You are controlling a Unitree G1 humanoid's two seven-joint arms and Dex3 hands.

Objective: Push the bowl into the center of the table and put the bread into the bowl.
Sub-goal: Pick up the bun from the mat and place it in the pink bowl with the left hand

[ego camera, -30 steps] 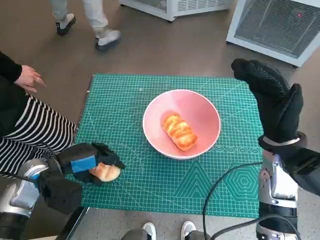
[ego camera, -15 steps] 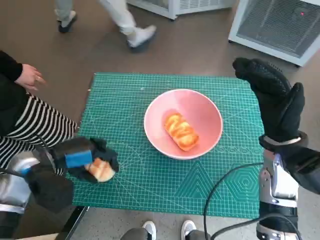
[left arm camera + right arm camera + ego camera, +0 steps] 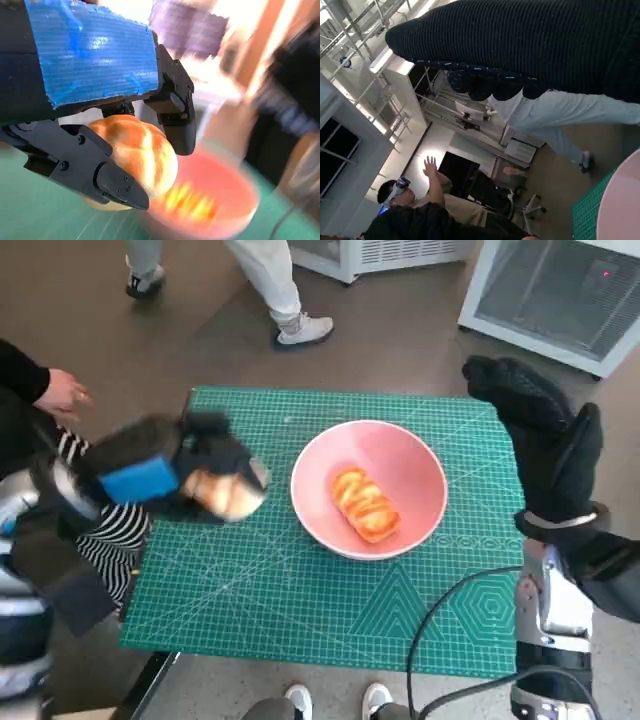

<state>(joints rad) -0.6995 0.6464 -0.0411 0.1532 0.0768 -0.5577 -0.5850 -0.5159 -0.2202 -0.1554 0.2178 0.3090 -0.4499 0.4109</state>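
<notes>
Head view: a bread roll (image 3: 228, 492) is gripped in the fingers of the left hand (image 3: 170, 480), raised above the green mat (image 3: 300, 590) just beside the pink bowl (image 3: 420, 465). That bowl sits near the mat's middle and holds a second bread (image 3: 365, 505). Beyond the bowl's right side, the gloved right hand (image 3: 545, 445) is upright, fingers together, holding nothing. A person's legs (image 3: 270, 285) cross the floor behind the mat.

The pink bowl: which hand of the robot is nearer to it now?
Left. The left hand, holding a bread roll, hovers just beside the pink bowl on its left side. The right hand is raised past the bowl's right side, farther off.
</notes>
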